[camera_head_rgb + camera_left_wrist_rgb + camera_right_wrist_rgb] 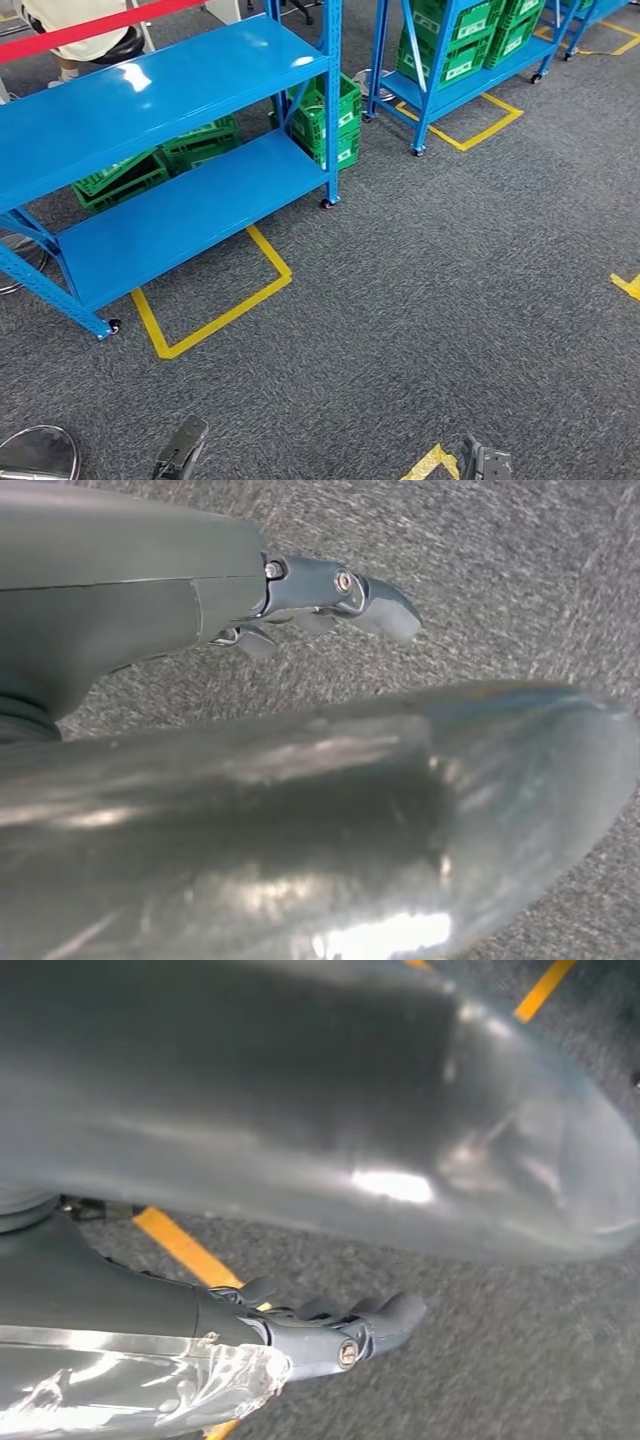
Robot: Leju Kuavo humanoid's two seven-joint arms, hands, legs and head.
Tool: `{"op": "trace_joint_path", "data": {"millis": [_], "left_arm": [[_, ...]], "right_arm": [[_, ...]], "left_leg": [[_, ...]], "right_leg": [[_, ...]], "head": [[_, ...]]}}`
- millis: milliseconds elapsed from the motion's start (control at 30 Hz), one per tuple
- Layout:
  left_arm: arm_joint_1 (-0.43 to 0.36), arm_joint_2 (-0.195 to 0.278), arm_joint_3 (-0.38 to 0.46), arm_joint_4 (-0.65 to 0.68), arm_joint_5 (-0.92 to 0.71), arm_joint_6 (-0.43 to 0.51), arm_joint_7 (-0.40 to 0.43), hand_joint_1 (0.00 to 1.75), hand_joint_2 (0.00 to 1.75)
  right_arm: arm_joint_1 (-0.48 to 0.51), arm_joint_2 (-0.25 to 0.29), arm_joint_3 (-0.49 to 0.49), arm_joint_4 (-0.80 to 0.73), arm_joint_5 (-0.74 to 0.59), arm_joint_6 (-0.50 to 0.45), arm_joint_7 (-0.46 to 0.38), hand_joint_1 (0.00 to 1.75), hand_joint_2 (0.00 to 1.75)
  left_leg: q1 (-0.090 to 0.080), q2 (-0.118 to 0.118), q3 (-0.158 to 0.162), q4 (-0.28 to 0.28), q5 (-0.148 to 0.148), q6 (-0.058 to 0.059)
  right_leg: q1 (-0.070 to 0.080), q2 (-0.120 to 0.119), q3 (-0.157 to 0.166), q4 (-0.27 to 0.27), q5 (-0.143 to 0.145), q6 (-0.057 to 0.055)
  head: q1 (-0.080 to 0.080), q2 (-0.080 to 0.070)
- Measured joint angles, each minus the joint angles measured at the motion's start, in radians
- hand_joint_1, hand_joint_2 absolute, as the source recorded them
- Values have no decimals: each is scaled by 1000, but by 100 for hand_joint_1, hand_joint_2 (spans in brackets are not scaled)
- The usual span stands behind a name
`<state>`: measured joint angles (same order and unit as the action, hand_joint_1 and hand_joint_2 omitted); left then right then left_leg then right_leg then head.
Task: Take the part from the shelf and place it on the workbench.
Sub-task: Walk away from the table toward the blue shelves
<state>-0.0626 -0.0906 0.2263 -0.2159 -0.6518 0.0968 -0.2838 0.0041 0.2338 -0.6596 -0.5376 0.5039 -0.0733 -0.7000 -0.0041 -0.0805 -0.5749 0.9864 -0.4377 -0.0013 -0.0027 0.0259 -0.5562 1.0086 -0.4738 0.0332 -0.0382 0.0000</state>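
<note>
Head view: A blue shelf (pixel 158 95) on wheels stands far left on grey carpet (pixel 423 300), its two boards bare; green crates (pixel 332 120) sit behind and under it, with more on a second blue rack (pixel 453 60) far right. Yellow tape (pixel 219 315) marks the floor. A person (pixel 83 30) sits behind a red bar (pixel 90 25) at the far left.
Hands, head view: The left hand (pixel 180 450) and right hand (pixel 487 465) hang low at the near edge, holding nothing.
Left wrist view: The left hand (pixel 332 595) hangs over carpet, fingers straight and close together, nothing in them.
Right wrist view: The right hand (pixel 340 1330) hangs over carpet and a yellow tape line (pixel 181 1250), fingers stretched out and narrow, holding nothing.
The part: Not to be seen on either board of the near shelf; it may lie in a crate, though that cannot be told.
Pointing and long axis: Cannot be told.
Handling: Weight, stiffness and the best place to take hold cannot be judged yet; the robot likely needs to get closer first.
</note>
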Motion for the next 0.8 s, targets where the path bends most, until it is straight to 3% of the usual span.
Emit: {"op": "trace_joint_path", "data": {"millis": [67,133,200,233,267,300,333,367,400,433,467,533,567,600,667,700,733,800], "left_arm": [[1,1,2,0,0,1,-2,0,0],[-1,0,6,0,0,2,-5,0,0],[-1,-3,9,0,0,2,-10,0,0],[1,-4,10,0,0,3,-12,0,0],[4,-4,12,0,0,3,-13,0,0],[7,-4,14,0,0,4,-15,0,0],[10,-4,17,0,0,5,-17,0,0],[14,-5,19,0,0,6,-19,0,0],[16,-6,21,1,0,7,-20,0,0],[17,-7,23,2,0,8,-22,0,0],[18,-8,25,3,0,9,-23,0,0],[16,-9,30,3,0,10,-25,0,0],[18,-8,32,3,0,11,-26,0,0],[20,-7,35,3,0,12,-27,0,0],[23,-5,39,3,0,13,-28,0,0],[24,-5,40,3,0,13,-28,0,0],[26,-5,41,3,0,13,-28,0,0],[31,-8,43,3,-3,11,-28,0,0]], "right_arm": [[3,0,1,-1,-7,3,0,0,0],[7,0,3,-2,-21,16,-1,0,0],[13,0,4,-4,-40,42,-1,0,0],[17,0,5,-5,-50,53,-1,0,0],[21,0,5,-6,-59,61,-1,0,0],[23,-1,4,-6,-69,67,-1,0,0],[25,-2,3,-4,-79,73,-1,0,0],[25,-6,0,1,-91,80,-1,0,0],[23,-11,-5,11,-102,90,-1,0,0],[21,-18,-12,23,-113,101,-1,0,0],[19,-26,-20,37,-121,112,-1,0,0],[13,-38,-32,60,-131,130,0,0,0],[9,-41,-36,69,-134,135,0,0,0],[4,-45,-38,77,-135,139,-1,0,0],[-1,-51,-43,95,-128,138,0,0,0],[0,-55,-47,105,-121,135,1,0,0],[2,-59,-50,115,-112,130,1,0,0],[6,-66,-54,130,-94,121,1,0,0]], "left_leg": [[2,10,-1,5,-7,-10],[1,38,-32,69,-38,-19],[2,60,-109,202,-83,-26],[3,62,-147,259,-92,-28],[5,62,-174,287,-80,-31],[8,63,-183,277,-45,-34],[11,65,-174,231,5,-37],[14,71,-156,169,55,-40],[13,76,-134,116,82,-43],[12,81,-112,73,84,-39],[9,83,-97,53,67,-32],[6,80,-73,39,25,-8],[6,77,-62,36,13,1],[8,76,-47,33,2,10],[10,74,-12,25,-24,21],[11,71,7,23,-38,25],[12,68,28,22,-53,27],[15,58,76,20,-87,28]], "right_leg": [[-1,-2,6,-4,-2,-9],[-3,-8,23,-16,-7,-20],[-2,-16,42,-21,-21,-26],[-3,-20,53,-22,-31,-27],[-4,-22,66,-22,-42,-25],[-5,-23,81,-22,-55,-22],[-7,-24,99,-22,-69,-18],[-9,-25,114,-23,-84,-13],[-9,-26,127,-24,-99,-7],[-9,-27,138,-26,-113,-1],[-8,-29,149,-31,-124,5],[-8,-31,169,-26,-122,19],[-9,-31,160,2,-107,26],[-10,-30,130,57,-84,33],[-10,-30,19,208,-66,41],[-10,-30,-41,270,-88,44],[-10,-30,-92,306,-128,44],[-7,-30,-160,300,-210,40]], "head": [[-3,0],[-9,0],[-14,0],[-14,0],[-14,0],[-14,0],[-14,0],[-14,0],[-15,0],[-17,0],[-17,0],[-15,0],[-11,0],[-10,0],[-5,0],[-4,0],[-2,0],[0,0]]}}
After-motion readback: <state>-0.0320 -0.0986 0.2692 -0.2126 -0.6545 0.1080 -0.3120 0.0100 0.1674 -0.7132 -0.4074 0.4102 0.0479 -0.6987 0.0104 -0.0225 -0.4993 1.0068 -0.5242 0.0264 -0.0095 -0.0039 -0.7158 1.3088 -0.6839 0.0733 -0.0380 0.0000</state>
